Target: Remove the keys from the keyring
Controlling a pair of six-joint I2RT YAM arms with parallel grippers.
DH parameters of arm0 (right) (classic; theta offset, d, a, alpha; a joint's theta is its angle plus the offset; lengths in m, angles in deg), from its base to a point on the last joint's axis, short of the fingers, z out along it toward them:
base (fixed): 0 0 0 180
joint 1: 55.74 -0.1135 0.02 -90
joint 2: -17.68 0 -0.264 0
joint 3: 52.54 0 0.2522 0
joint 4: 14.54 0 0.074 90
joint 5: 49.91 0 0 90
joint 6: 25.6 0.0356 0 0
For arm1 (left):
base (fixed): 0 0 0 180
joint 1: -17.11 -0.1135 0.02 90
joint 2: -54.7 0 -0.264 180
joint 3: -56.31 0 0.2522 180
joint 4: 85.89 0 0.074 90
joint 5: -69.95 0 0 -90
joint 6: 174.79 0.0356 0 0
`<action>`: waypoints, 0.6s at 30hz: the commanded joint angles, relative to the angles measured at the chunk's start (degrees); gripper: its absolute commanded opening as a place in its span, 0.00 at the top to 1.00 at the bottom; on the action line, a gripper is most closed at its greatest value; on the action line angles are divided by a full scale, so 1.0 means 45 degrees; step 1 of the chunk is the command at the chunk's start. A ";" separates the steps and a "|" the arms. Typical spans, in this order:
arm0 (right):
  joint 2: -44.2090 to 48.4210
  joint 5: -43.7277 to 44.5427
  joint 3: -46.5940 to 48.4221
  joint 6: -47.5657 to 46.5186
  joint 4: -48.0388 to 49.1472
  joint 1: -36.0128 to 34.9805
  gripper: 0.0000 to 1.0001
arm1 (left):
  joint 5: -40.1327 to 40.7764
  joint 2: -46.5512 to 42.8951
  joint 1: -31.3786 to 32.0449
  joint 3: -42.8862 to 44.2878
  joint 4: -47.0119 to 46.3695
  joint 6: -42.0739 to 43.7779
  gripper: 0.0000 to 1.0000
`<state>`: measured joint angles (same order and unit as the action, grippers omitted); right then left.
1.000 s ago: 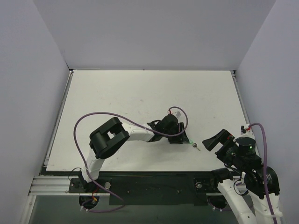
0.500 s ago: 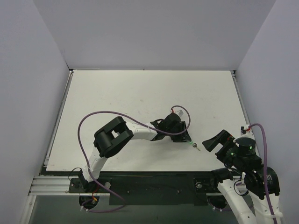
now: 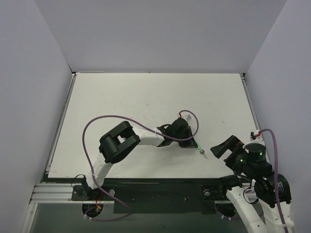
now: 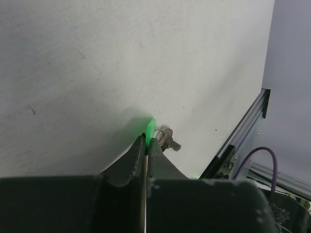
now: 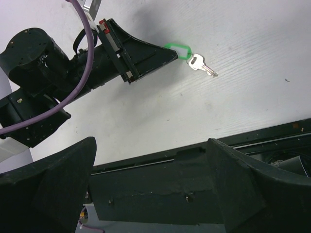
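Observation:
The keyring, a bright green tag point(image 4: 151, 127), is pinched at its near end between my left gripper's point(image 4: 147, 143) shut jaws, low on the white table. The small grey key point(image 4: 167, 139) hangs off the tag's far end and lies flat on the table. From above, the left gripper point(image 3: 192, 142) reaches right, with the green tag point(image 3: 198, 146) and key point(image 3: 203, 152) at its tip. My right gripper point(image 3: 219, 147) is open just right of the key, not touching it. In the right wrist view the keyring point(image 5: 179, 50) and key point(image 5: 202, 65) lie beyond the wide-apart fingers point(image 5: 63, 179).
The table's near edge, a black rail point(image 5: 204, 155), runs just below the key. A purple cable point(image 3: 112, 119) loops over the left arm. Grey walls point(image 3: 29, 97) enclose the white table point(image 3: 146, 92) on three sides.
My left gripper has slid a little right and shut on the green tag. The right arm has barely moved.

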<state>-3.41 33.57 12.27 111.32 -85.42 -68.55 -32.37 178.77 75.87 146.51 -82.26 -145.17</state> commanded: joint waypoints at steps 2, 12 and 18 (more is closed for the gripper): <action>0.0056 -0.0152 0.0102 0.0101 -0.0177 -0.0061 0.10 | -0.0057 -0.0264 0.0028 0.0143 -0.0425 0.0234 1.00; 0.0251 -0.1632 -0.0912 0.0608 0.1208 -0.0061 0.11 | 0.1290 -0.3056 -0.0187 -0.1967 0.0824 0.0859 1.00; 0.0602 -0.2826 -0.2396 0.1234 0.2966 -0.0061 0.11 | 0.1896 -0.4443 -0.0187 -0.2885 0.1605 0.1113 1.00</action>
<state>-1.70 25.77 4.60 114.40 -78.60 -68.55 -26.73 164.08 75.37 134.93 -77.27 -142.11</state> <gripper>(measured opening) 0.894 0.031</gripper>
